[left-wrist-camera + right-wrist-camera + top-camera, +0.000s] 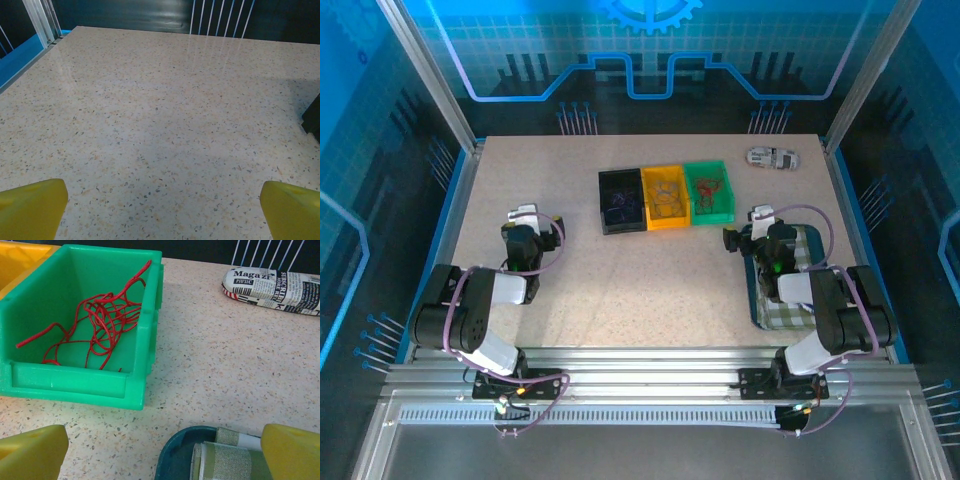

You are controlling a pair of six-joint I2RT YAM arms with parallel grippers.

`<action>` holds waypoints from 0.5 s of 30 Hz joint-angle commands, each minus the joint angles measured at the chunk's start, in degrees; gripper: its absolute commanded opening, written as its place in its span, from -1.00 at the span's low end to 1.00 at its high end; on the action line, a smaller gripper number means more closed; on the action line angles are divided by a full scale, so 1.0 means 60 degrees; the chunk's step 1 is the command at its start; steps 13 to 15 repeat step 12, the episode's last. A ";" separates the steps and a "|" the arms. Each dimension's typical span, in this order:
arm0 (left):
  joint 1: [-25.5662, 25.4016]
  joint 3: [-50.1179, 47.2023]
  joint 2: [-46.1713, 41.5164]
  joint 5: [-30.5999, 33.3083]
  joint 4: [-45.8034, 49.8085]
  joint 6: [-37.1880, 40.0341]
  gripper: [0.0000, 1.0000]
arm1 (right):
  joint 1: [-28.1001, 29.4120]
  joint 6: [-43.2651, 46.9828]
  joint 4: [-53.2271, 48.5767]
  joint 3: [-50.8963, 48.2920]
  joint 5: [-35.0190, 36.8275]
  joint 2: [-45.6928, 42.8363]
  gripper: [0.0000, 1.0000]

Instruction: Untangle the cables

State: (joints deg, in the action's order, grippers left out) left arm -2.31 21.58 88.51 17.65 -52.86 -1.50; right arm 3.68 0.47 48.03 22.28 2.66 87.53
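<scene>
The cables lie apart in three bins at the table's far middle. A red cable (102,320) is a loose tangle inside the green bin (75,382); from above the red cable (708,187) shows in the green bin (725,172). A dark strand (667,196) lies in the yellow bin (663,223), and a thin blue strand (618,204) in the black bin (604,202). My left gripper (533,216) (162,210) stands open over bare table, left of the bins. My right gripper (758,218) (162,452) is open and empty, near the green bin's front right corner.
A magazine-print case (772,157) (275,285) lies at the far right. Under my right arm is a teal tray (182,460) with a green checked cloth (225,462) in it. The black bin's corner (312,117) shows at the left wrist view's right edge. Metal frame posts line the table's sides.
</scene>
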 commanded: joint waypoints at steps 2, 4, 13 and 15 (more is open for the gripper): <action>-0.0013 -0.0067 0.0095 -0.0195 -0.0276 -0.0014 0.99 | -0.0115 0.0038 0.0169 0.0218 -0.0192 0.0070 1.00; -0.0019 -0.0067 0.0087 -0.0198 -0.0273 -0.0014 0.99 | -0.0122 0.0024 0.0129 0.0231 -0.0219 0.0077 0.99; -0.0011 -0.0067 0.0088 -0.0189 -0.0278 -0.0014 0.99 | -0.0110 0.0058 0.0210 0.0186 -0.0179 0.0072 0.99; -0.0011 -0.0067 0.0088 -0.0189 -0.0278 -0.0014 0.99 | -0.0110 0.0058 0.0210 0.0186 -0.0179 0.0072 0.99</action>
